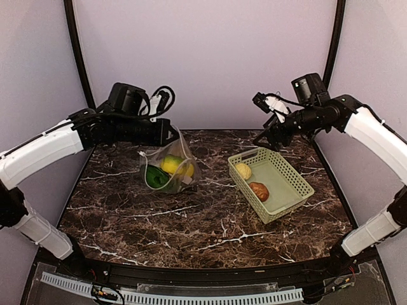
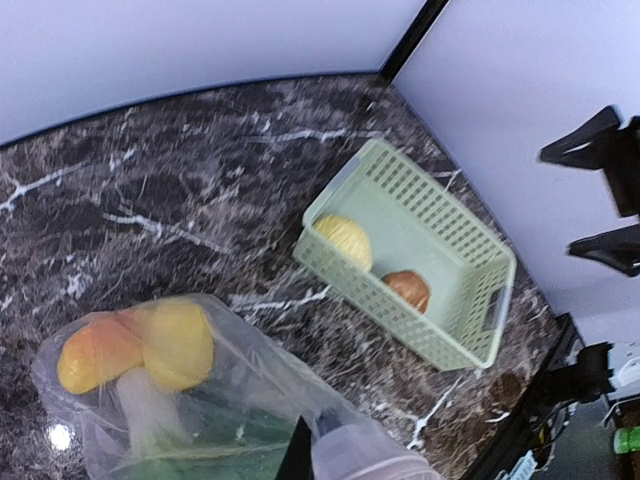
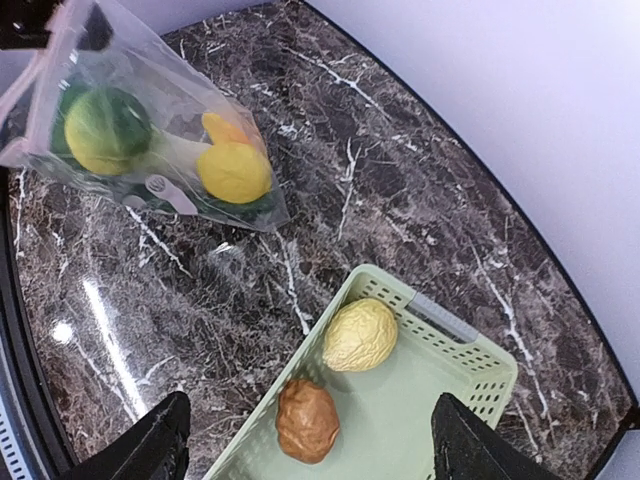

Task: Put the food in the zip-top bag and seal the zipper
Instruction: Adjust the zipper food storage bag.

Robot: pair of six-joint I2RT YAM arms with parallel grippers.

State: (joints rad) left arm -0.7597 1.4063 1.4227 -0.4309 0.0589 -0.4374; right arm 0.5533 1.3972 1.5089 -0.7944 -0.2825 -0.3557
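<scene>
My left gripper (image 1: 173, 132) is shut on the top edge of the zip-top bag (image 1: 168, 168) and holds it up, its bottom clear of the table. The pinkish zipper (image 3: 42, 62) runs along the bag's held mouth edge. Inside the bag are a yellow lemon (image 3: 233, 172), an orange piece (image 2: 95, 350), a green pepper (image 3: 105, 130) and a white-stemmed bok choy (image 2: 150, 405). My right gripper (image 3: 312, 440) hangs open above the basket, over a brown potato (image 3: 307, 420) and a pale yellow lemon (image 3: 361, 335), touching neither.
The light-green lattice basket (image 1: 289, 202) sits right of centre on the dark marble table (image 1: 191, 222), at an angle. Bare tabletop separates it from the bag. Pale walls close the back and the sides.
</scene>
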